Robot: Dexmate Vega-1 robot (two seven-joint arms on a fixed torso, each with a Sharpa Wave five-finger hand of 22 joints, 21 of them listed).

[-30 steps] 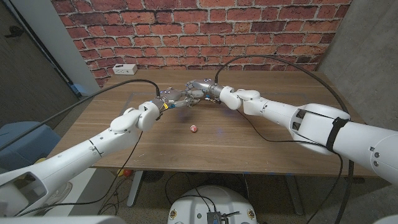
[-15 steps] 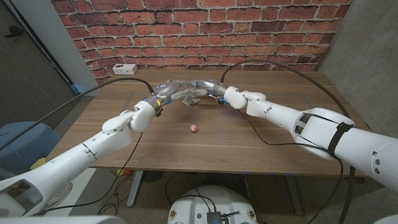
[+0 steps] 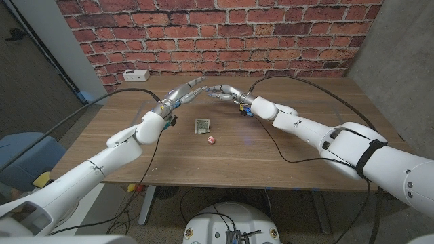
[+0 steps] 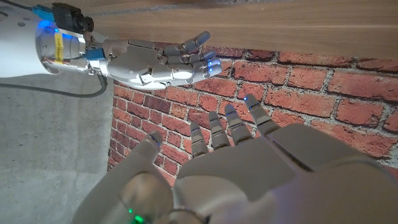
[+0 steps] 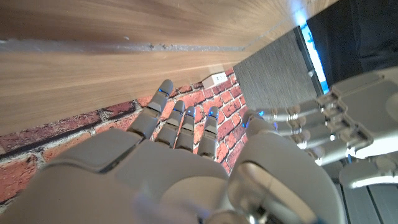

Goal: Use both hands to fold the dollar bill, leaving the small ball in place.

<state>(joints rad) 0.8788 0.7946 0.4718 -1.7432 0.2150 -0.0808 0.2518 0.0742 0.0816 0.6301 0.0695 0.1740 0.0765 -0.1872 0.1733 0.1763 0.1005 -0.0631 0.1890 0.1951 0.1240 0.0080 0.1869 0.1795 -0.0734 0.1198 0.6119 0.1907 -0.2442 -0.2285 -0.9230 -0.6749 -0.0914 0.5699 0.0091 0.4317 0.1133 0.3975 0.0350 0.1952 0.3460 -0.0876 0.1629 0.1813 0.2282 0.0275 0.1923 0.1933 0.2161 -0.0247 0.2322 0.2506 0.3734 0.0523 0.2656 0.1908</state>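
White box by brick wall

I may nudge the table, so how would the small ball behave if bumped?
The small ball looks round and sits loose on the flat table, so it would probably roll. It looks tiny beside the folded bill, so likely light, and it may reach the bill.

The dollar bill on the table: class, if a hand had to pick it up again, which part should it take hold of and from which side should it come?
The dollar bill lies folded small and flat on the wood, so probably pinch one edge from above. The far edge seems safest: the small ball sits just on its near side. Both the left hand and the right hand hover open beyond it.
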